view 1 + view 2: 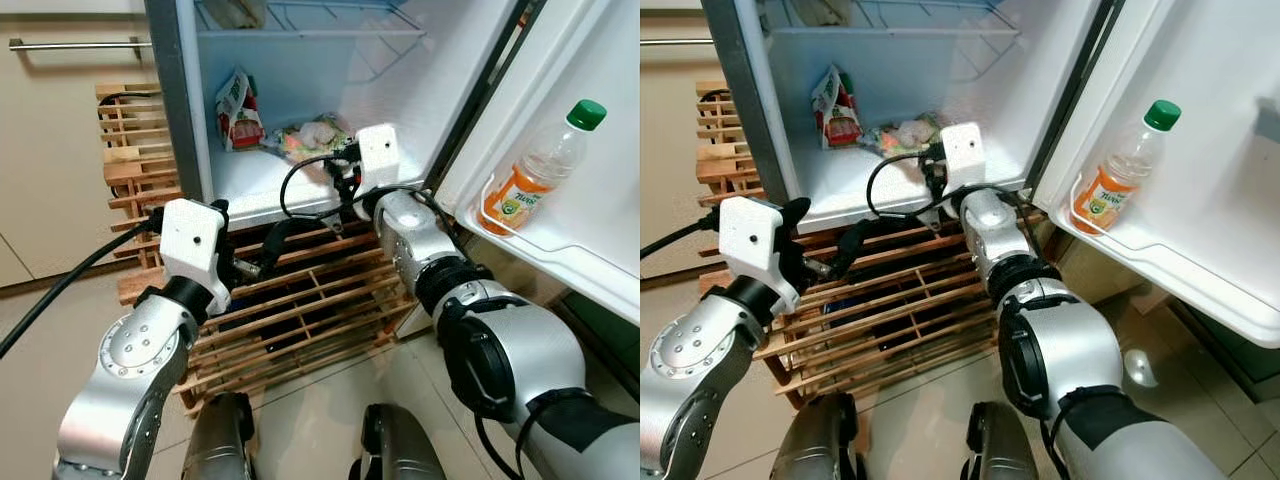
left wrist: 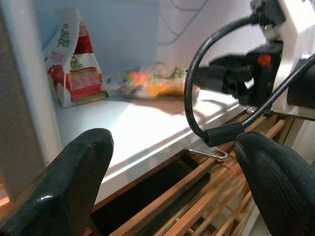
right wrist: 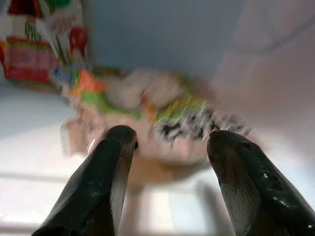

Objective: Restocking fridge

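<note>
The fridge stands open, and on its white bottom shelf [image 1: 250,185] a red, green and white pouch [image 1: 238,110] stands at the back left. A clear bag of mixed food [image 1: 312,138] lies beside it. My right gripper [image 3: 172,140] reaches into the fridge and is open, with the clear bag [image 3: 147,105] just beyond its fingertips and nothing between them. My left gripper [image 2: 174,147] is open too. It hangs low in front of the shelf's edge, over the wooden rack [image 1: 300,300]. A juice bottle [image 1: 535,170] with a green cap stands in the door shelf [image 1: 560,245].
The fridge door [image 1: 610,70] is swung open on the right. A wire shelf [image 1: 310,20] spans the top of the compartment. Black cables [image 1: 300,175] loop around my right wrist. Cabinets with a bar handle [image 1: 75,44] are on the left, and the floor is tiled.
</note>
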Available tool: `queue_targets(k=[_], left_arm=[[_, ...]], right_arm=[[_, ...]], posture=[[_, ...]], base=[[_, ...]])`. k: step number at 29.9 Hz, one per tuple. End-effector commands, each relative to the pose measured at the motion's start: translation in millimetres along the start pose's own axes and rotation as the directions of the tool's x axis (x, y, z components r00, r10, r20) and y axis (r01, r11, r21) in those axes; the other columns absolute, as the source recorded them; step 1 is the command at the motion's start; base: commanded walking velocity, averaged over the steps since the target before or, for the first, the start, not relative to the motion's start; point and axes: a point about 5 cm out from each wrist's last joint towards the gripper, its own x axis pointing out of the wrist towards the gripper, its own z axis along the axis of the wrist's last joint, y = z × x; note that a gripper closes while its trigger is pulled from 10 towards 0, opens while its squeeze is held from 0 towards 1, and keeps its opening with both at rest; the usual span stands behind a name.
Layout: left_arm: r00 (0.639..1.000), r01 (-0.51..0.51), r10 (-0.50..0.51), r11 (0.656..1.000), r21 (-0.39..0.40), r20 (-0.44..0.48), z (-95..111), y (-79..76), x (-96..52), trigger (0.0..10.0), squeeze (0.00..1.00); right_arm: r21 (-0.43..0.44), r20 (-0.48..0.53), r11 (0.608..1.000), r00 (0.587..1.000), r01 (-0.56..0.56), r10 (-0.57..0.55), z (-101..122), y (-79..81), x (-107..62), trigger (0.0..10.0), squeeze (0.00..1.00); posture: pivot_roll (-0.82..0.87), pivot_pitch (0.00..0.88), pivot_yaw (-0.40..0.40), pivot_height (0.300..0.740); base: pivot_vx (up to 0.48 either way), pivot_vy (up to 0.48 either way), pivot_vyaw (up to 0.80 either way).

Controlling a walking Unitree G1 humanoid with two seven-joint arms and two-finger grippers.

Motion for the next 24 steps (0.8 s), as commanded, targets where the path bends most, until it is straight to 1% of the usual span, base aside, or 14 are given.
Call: queue_targets(k=[1,3,5,6,7,8,10,15,19,20,21,22,23,24], left_arm=[[1.000,0.001,-0.001,1.000,0.016,-0.001,-0.8,-1.4,3.6,10.0,0.00],[1.000,-0.001,0.001,1.000,0.018,-0.002,-1.0,-1.0,4.0,10.0,0.00],[1.000,-0.004,0.004,1.000,0.022,-0.002,-1.3,-0.4,5.4,10.0,0.00],[1.000,-0.006,0.006,1.000,0.026,-0.003,-1.6,-0.1,6.5,10.0,0.00],[1.000,-0.006,0.006,1.000,0.027,-0.004,-1.7,0.0,6.8,10.0,0.00],[1.000,-0.006,0.006,1.000,0.028,-0.004,-1.8,-0.3,7.0,10.0,0.00],[1.000,-0.004,0.004,0.999,0.033,-0.005,-2.0,-0.2,7.0,10.0,0.00],[1.000,-0.015,0.015,0.999,0.040,-0.003,-2.5,1.1,7.3,10.0,0.00],[0.999,-0.035,0.035,0.998,0.055,-0.003,-3.6,0.8,9.8,10.0,0.00],[0.999,-0.049,0.049,0.998,0.047,-0.006,-5.3,3.2,12.1,10.0,0.00],[0.999,-0.049,0.049,0.998,0.047,-0.006,-5.3,3.2,12.1,10.0,0.00],[0.998,-0.067,0.068,0.997,0.038,-0.015,-8.1,9.2,15.3,10.0,0.00],[0.998,-0.067,0.068,0.997,0.038,-0.015,-8.1,9.2,15.3,10.0,0.00],[0.997,-0.074,0.074,0.997,0.037,-0.016,-9.0,14.5,20.0,10.0,0.00]], right_arm=[[-0.004,0.072,1.000,0.997,0.000,0.000,14.4,0.6,2.7,10.0,0.33],[0.027,0.079,1.000,0.997,-0.004,0.002,15.3,2.0,3.0,10.0,0.33],[0.112,0.076,0.994,0.997,0.004,-0.013,14.2,3.7,3.3,10.0,0.34],[0.198,0.055,0.980,0.998,0.015,-0.026,10.0,5.5,3.2,10.0,0.36],[0.221,0.048,0.975,0.998,0.018,-0.029,8.4,6.2,3.0,10.0,0.59],[0.220,0.049,0.975,0.998,0.020,-0.031,6.9,6.8,2.5,10.0,1.00],[0.188,0.056,0.982,0.997,0.035,-0.046,5.7,7.7,1.8,10.0,1.00],[0.225,0.068,0.968,0.989,0.109,-0.128,8.0,1.4,1.2,10.0,1.00],[0.130,0.120,0.979,0.977,0.158,-0.174,10.0,-3.2,-1.8,10.0,1.00],[0.049,0.172,0.977,0.961,0.209,-0.215,9.7,-9.4,-6.3,10.0,0.80],[0.049,0.172,0.977,0.961,0.209,-0.215,9.7,-9.4,-6.3,10.0,0.80],[-0.013,0.220,0.962,0.939,0.273,-0.264,4.0,-20.9,-14.8,10.0,0.00],[-0.013,0.220,0.962,0.939,0.273,-0.264,4.0,-20.9,-14.8,10.0,0.00],[-0.047,0.232,0.937,0.916,0.347,-0.327,-10.4,-38.0,-28.4,10.0,0.00]], posture=[[0.16,0.031,-0.116,0.625],[0.16,0.031,-0.115,0.625],[0.16,0.029,-0.113,0.625],[0.16,0.025,-0.111,0.625],[0.16,0.025,-0.111,0.625],[0.16,0.025,-0.111,0.625],[0.16,0.025,-0.108,0.625],[0.16,0.012,-0.117,0.625],[0.14,0.003,-0.121,0.625],[0.13,0.000,-0.119,0.625],[0.13,0.000,-0.119,0.625],[0.11,0.000,-0.114,0.625],[0.11,0.000,-0.114,0.625],[0.06,0.000,-0.096,0.625]], base=[[0.000,0.000,0.00],[0.000,0.000,0.00],[0.000,0.000,0.00],[0.000,0.000,0.00],[0.000,0.000,0.00],[0.000,0.000,0.00],[0.000,0.000,0.00],[0.000,0.000,0.00],[0.000,0.000,0.00],[0.000,0.000,0.00],[0.000,0.000,0.00],[0.000,0.000,0.00],[0.000,0.000,0.00],[0.000,0.000,0.00]])
